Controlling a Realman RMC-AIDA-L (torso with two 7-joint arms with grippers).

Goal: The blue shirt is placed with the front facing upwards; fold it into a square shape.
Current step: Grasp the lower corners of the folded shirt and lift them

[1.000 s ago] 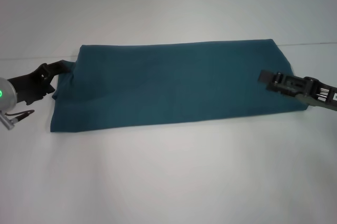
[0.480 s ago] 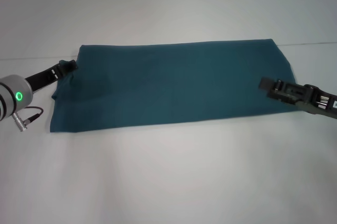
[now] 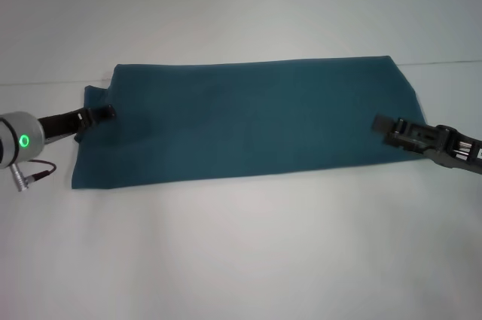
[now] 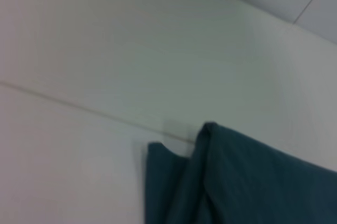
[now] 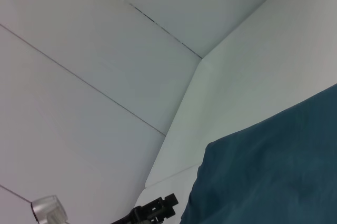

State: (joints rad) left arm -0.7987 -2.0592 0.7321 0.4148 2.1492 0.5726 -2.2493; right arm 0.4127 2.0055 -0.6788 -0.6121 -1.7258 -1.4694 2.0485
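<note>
The blue shirt [image 3: 248, 120] lies on the white table as a long teal band running left to right, plain side up, with no print or collar showing. My left gripper [image 3: 108, 112] is at the band's left end, over the cloth edge, just in front of a small flap that sticks out there. The right gripper [image 3: 379, 123] is held well above the cloth near the right end. The left wrist view shows the shirt [image 4: 247, 182] with a folded corner. In the right wrist view the shirt [image 5: 274, 171] fills the foreground, with the left gripper [image 5: 158, 208] far off.
The white table [image 3: 241, 245] has bare surface in front of and behind the shirt. A thin seam [image 3: 45, 83] crosses it at the back. A short cable [image 3: 38, 169] hangs from my left wrist beside the shirt's near left corner.
My left gripper barely moved, staying at the shirt's left end. The right gripper drifted slightly nearer. The shirt kept its shape.
</note>
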